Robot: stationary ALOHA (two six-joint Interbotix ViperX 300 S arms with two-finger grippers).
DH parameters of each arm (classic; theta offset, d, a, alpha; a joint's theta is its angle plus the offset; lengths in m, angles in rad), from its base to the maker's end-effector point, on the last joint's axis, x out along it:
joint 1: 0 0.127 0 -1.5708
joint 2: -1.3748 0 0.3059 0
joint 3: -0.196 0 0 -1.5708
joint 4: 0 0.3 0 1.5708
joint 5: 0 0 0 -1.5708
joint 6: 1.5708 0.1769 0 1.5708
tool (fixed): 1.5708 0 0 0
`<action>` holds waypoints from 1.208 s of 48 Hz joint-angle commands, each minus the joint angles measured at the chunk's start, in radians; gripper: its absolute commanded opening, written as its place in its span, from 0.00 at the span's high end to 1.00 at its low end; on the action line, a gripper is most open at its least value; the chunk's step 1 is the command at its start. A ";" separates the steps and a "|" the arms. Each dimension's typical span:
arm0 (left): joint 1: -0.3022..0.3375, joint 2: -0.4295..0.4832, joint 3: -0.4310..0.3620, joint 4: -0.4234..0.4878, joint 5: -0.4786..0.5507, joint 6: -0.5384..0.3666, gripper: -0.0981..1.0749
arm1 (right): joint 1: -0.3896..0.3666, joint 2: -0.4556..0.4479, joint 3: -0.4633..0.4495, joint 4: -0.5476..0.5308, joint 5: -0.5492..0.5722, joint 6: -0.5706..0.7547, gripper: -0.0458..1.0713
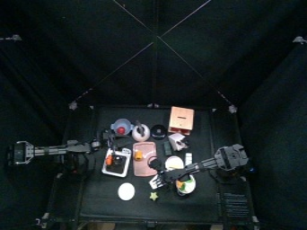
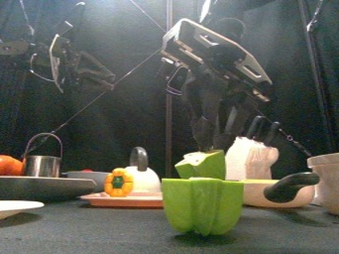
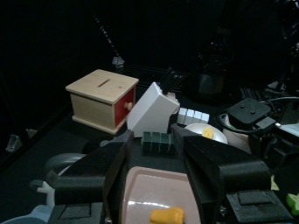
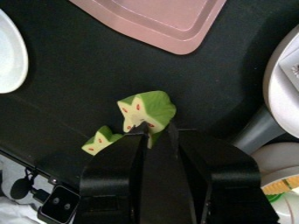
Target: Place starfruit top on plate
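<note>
So the starfruit (image 4: 149,111) isn't yellow here, it's a green star-shaped chunk with a pale cut face, and it's in two bits. The bigger top piece sits right at the tips of the right gripper (image 4: 152,133), whose jaws are pinched together on its edge. A smaller green piece (image 4: 103,139) lies on the black table (image 4: 70,105) just beside it, apart from the jaws.

From the front camera the starfruit (image 2: 203,164) top looks perched above a larger ribbed green body (image 2: 203,205), right at the table's front edge, with the right gripper (image 2: 201,132) coming down on it from behind. Whether the top is touching the bottom or lifted a hair, can't tell, the overlap hides it.

In the overhead shot it's all tiny: the starfruit (image 1: 156,182) is just a greenish speck near the front, between a white plate (image 1: 127,190) and a bowl (image 1: 186,186) with something green in it.

The wrist shot cuts off the white plate (image 4: 10,51) at one edge and a pink tray (image 4: 163,22) at another; a pale round dish (image 4: 285,83) is only partly in frame.

Left gripper (image 3: 166,166) is held level, high up to the left of the pink tray, with its jaws spread and nothing between them; beyond it are a wooden box (image 3: 103,99) and a white wedge-shaped thing (image 3: 152,109) I can't identify. An orange blob (image 3: 167,213) at the bottom is cut off.
</note>
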 commanded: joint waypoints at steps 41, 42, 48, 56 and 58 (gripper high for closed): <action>0.002 -0.003 -0.008 -0.002 -0.003 0.002 0.24 | -0.094 -0.025 -0.054 -0.293 -0.057 -0.052 0.28; 0.002 -0.003 -0.008 0.000 -0.003 0.002 0.24 | -0.094 -0.023 -0.054 -0.293 -0.058 -0.054 0.26; 0.002 -0.002 -0.008 0.002 -0.003 0.002 0.24 | -0.086 -0.020 -0.057 -0.291 -0.054 -0.054 0.19; 0.003 -0.002 -0.008 0.000 -0.003 0.002 0.24 | -0.087 -0.017 -0.061 -0.288 -0.051 -0.054 0.17; 0.003 -0.003 -0.008 0.002 -0.003 0.002 0.24 | -0.091 -0.015 -0.063 -0.290 -0.048 -0.054 0.17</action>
